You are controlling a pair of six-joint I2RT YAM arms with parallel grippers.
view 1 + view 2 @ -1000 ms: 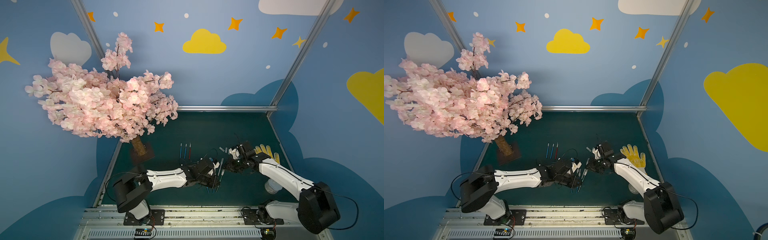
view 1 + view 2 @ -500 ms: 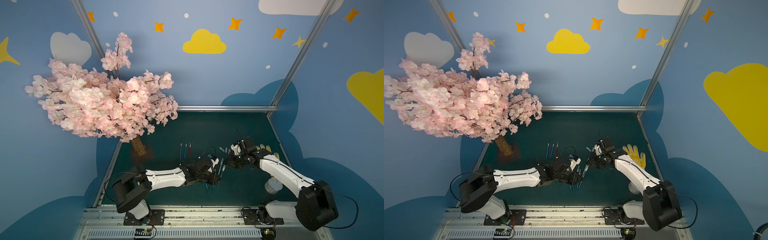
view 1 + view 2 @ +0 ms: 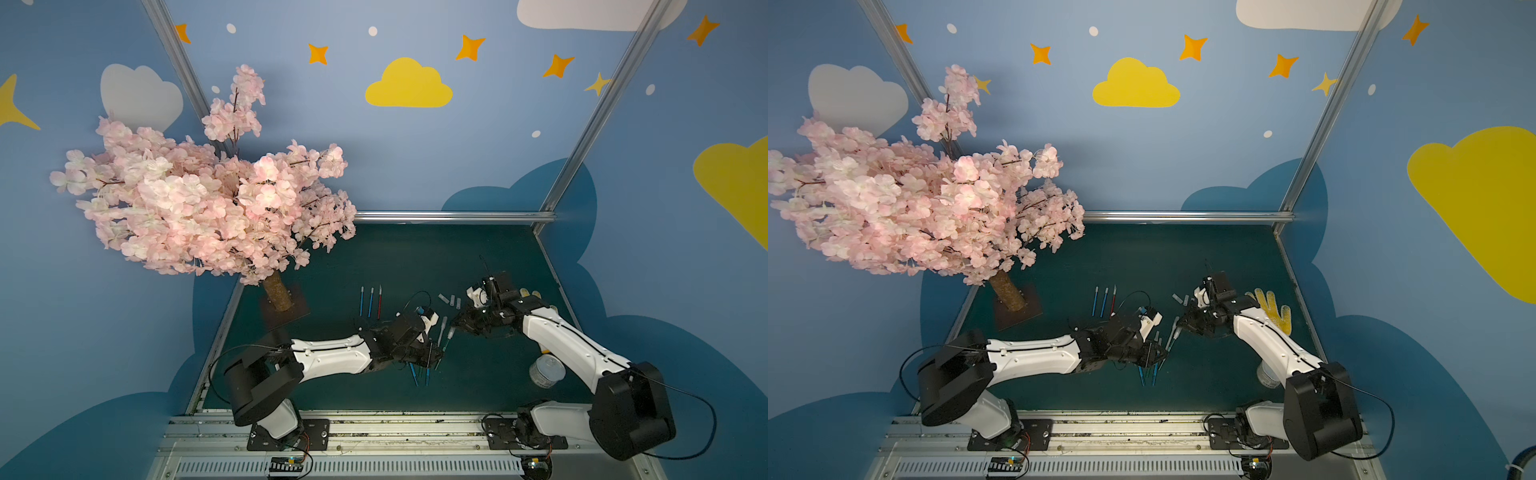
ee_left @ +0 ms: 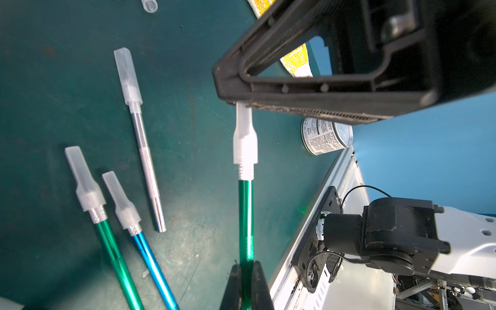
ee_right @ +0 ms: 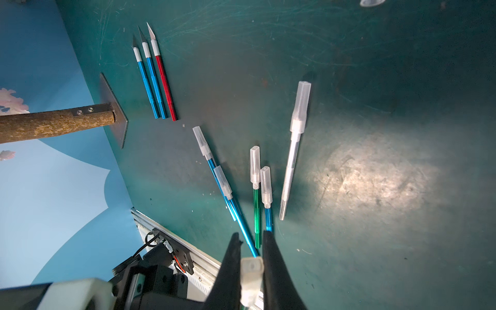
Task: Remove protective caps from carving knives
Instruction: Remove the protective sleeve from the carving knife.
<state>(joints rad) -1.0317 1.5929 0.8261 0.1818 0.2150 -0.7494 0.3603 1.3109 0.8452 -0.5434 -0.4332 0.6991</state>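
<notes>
My left gripper (image 4: 245, 281) is shut on the green handle of a carving knife (image 4: 245, 220), held above the mat. A whitish protective cap (image 4: 244, 139) sits over its blade end. My right gripper (image 5: 251, 257) is shut on that cap's (image 5: 251, 273) tip. In both top views the left gripper (image 3: 432, 353) (image 3: 1160, 353) and the right gripper (image 3: 455, 328) (image 3: 1181, 326) meet mid-table. Several capped knives (image 5: 255, 188) and a silver capped knife (image 5: 292, 161) lie below. Two blue and one red uncapped knives (image 3: 371, 301) lie side by side. Loose caps (image 3: 451, 300) lie behind.
A pink blossom tree (image 3: 208, 199) on a brown square base (image 3: 284, 309) stands at the left. A tin can (image 3: 546, 372) sits under the right arm. A yellow glove (image 3: 1273, 309) lies at the right edge. A metal rail (image 3: 374, 428) runs along the front.
My right gripper has hardly moved and sits at the knife's capped end. The left gripper has hardly shifted.
</notes>
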